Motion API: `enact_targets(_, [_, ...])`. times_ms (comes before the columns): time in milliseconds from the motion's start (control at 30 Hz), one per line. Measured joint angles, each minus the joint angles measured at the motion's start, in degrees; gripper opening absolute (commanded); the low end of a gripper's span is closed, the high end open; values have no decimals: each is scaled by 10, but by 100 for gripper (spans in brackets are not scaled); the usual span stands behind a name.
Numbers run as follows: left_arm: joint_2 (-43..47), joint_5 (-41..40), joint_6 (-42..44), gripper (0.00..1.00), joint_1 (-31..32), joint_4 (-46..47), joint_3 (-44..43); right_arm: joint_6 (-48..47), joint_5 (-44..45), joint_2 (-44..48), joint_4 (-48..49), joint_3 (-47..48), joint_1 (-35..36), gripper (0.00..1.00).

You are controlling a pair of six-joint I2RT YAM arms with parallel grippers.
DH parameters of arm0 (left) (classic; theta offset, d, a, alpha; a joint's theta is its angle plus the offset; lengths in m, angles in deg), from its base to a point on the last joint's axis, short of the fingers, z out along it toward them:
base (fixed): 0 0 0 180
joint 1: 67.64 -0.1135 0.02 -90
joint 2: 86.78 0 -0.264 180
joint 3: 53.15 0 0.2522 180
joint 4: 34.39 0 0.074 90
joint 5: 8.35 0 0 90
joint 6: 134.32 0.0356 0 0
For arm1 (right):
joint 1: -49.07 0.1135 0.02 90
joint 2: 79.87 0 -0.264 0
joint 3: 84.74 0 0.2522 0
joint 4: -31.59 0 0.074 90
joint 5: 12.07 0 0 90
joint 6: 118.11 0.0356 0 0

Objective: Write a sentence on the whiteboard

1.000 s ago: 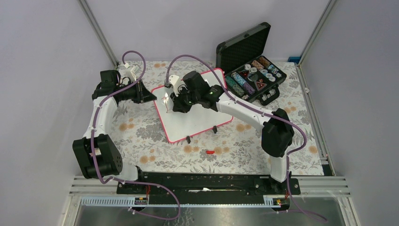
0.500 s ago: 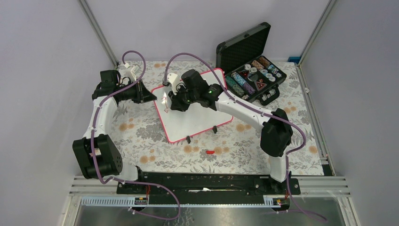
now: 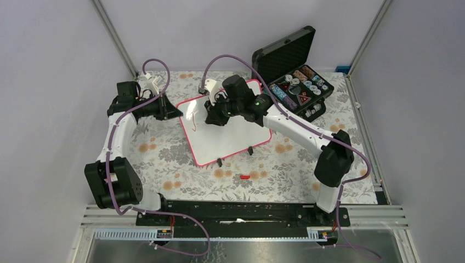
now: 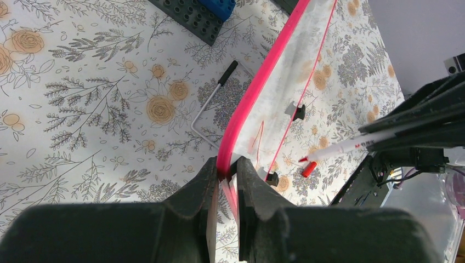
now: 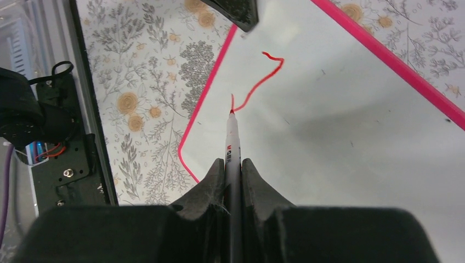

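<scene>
The open black case (image 3: 282, 55) held rows of coloured discs (image 3: 279, 94). The left gripper (image 4: 226, 164) pinched the whiteboard (image 3: 230, 139) rim; the right gripper (image 5: 233, 164) clamped a red-tipped marker (image 5: 232, 137).

The table (image 3: 164, 159) is covered with a cloth printed with grey leaves and orange flowers. The whiteboard (image 3: 230, 139) rests near its middle, and an open black case (image 3: 282, 55) filled with small round pieces sits at the far right. A small red cap (image 3: 244, 177) lies just in front of the board. Behind the board lie a bent hex key (image 4: 211, 104) and a dark block plate (image 4: 189, 13) carrying a blue brick (image 4: 216, 5).
</scene>
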Motion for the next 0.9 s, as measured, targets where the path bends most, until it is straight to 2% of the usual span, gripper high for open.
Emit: enact_targets(900, [0, 1, 0, 0, 0, 0, 0, -3, 43, -37, -1, 5, -6, 0])
